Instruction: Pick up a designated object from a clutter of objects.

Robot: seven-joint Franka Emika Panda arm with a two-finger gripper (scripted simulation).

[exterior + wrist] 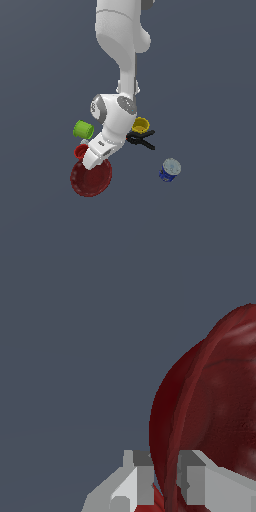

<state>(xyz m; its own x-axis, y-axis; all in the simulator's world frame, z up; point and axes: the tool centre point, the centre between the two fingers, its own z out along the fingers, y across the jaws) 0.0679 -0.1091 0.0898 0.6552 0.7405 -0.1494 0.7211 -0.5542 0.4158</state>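
Note:
The large dark red bowl [92, 181] lies at the near left of the clutter in the exterior view, and the arm's hand covers its far rim. In the wrist view the bowl [220, 406] fills one side, and its rim runs between the two grey fingers [142, 481]. My gripper [90, 162] stands over that rim, with its jaws closed against both sides of it [167, 478]. I cannot tell whether the bowl rests on the floor or is lifted off it.
A small red cup [79, 151] sits just behind the bowl, right next to the hand. A green cup [83, 129] lies further back. A yellow cup [141, 123] and a black clamp [142, 139] sit just to the right of the arm. A blue can [170, 170] stands on the exterior view's right.

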